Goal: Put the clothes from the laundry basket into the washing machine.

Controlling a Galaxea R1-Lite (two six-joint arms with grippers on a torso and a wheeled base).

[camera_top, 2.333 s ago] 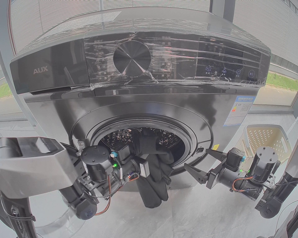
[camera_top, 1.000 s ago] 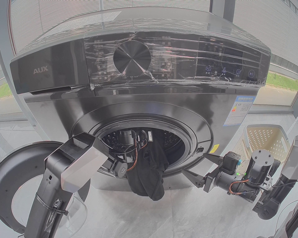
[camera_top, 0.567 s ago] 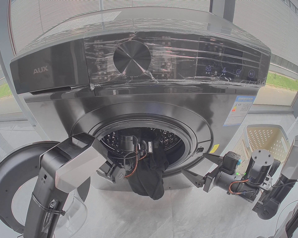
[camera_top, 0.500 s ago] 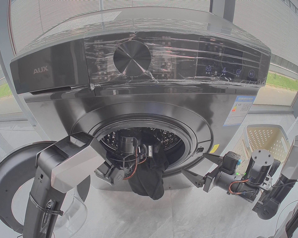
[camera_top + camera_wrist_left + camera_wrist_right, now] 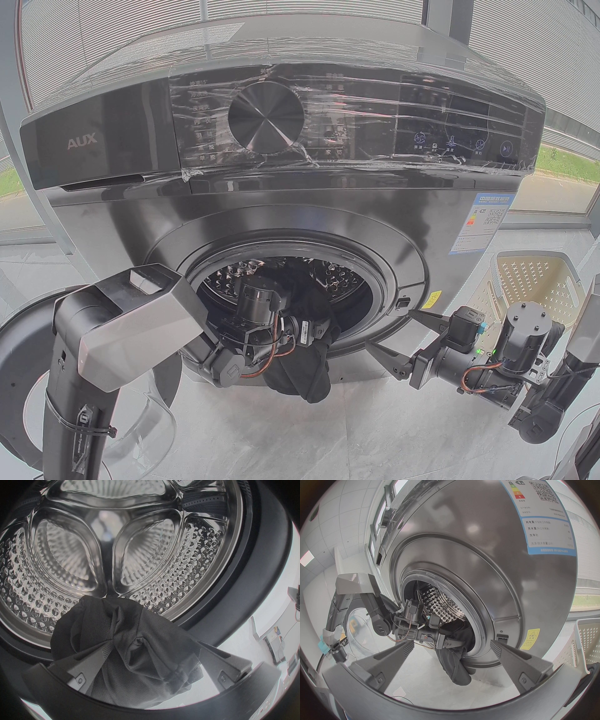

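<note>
Head view: the dark garment (image 5: 305,375) hangs half out of the mouth of the washing machine (image 5: 325,212), with the right end effector (image 5: 390,327) wide open and empty beside it; left wrist view: the left end effector (image 5: 153,648) is spread wide, cloth loose between; right wrist view: the tail dangles below that mouth, so loading needs an inward push.

One washing machine (image 5: 269,206); one laundry basket (image 5: 537,275) to its right; one dark garment (image 5: 306,375), possibly more bunched together, in its mouth; one door (image 5: 22,362) at its left.

L gripper (image 5: 154,645) spread; R gripper (image 5: 390,329) spread
</note>
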